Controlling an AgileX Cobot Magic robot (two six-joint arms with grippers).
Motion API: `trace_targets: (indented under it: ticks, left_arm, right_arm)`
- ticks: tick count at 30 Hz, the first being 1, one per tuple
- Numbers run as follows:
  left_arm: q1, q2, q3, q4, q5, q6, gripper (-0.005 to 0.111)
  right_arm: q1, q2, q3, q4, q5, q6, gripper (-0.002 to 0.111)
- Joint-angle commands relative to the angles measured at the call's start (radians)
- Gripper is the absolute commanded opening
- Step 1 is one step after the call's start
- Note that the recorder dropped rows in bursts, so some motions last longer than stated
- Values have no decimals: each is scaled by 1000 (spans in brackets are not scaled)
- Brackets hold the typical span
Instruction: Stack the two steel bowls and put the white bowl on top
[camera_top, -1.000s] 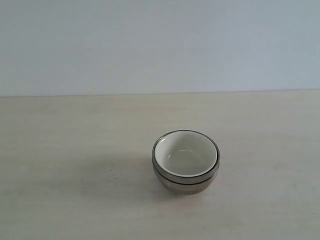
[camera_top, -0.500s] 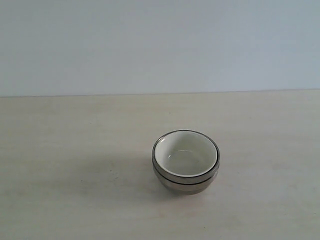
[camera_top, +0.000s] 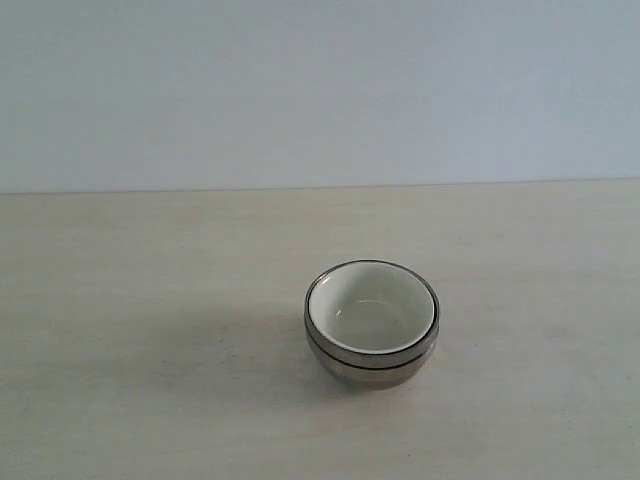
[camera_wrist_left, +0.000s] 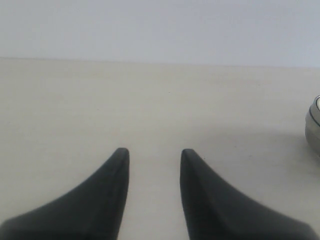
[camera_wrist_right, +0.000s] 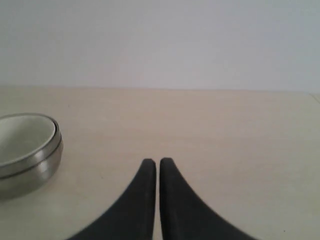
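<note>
The two steel bowls (camera_top: 372, 365) sit nested one in the other on the pale table, a little right of centre in the exterior view. The white bowl (camera_top: 370, 313) rests inside the upper steel bowl. No gripper shows in the exterior view. In the left wrist view my left gripper (camera_wrist_left: 152, 151) is open above bare table, with the steel stack (camera_wrist_left: 314, 125) at the frame's edge. My right gripper (camera_wrist_right: 157, 162) is shut on nothing, apart from the steel stack (camera_wrist_right: 35, 167) with the white bowl (camera_wrist_right: 22, 135) in it.
A pale wooden table (camera_top: 150, 300) spreads around the stack. A plain light wall (camera_top: 320, 90) rises behind its far edge.
</note>
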Motion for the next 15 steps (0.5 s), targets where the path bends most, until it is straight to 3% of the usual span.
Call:
trace_targets:
  ticks: [1, 15]
  left_arm:
    - [3, -3, 4, -1, -7, 3, 32]
    - [3, -3, 4, -1, -7, 3, 32]
  right_arm:
    - [-2, -5, 4, 57, 100, -120, 0]
    - [-2, -5, 4, 60, 118, -93, 0]
